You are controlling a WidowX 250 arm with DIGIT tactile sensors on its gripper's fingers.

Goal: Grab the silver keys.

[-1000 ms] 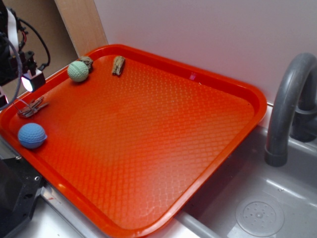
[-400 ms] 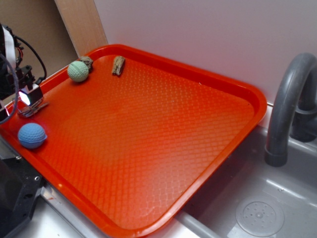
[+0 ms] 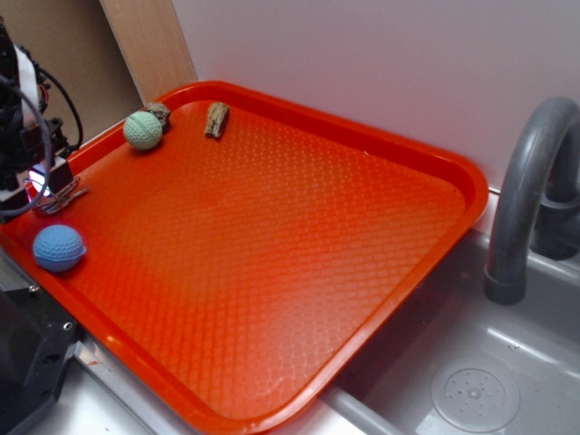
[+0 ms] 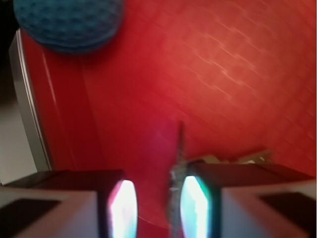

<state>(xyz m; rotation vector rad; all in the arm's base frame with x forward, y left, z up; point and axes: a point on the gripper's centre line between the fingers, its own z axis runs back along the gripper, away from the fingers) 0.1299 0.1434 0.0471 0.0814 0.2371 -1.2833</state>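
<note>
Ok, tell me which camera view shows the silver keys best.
The wrist view: blurred, but the silver keys lie close up, one thin part rising between the gripper fingers, the rest spreading right over the red tray. In the exterior view the silver keys are only a small grey tangle at the tray's left edge, partly behind the gripper.

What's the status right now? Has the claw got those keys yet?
Gripper open, down at tray level. Silver keys between the fingers, not yet clamped. Blue ball nearby, apart; nothing blocking.
</note>
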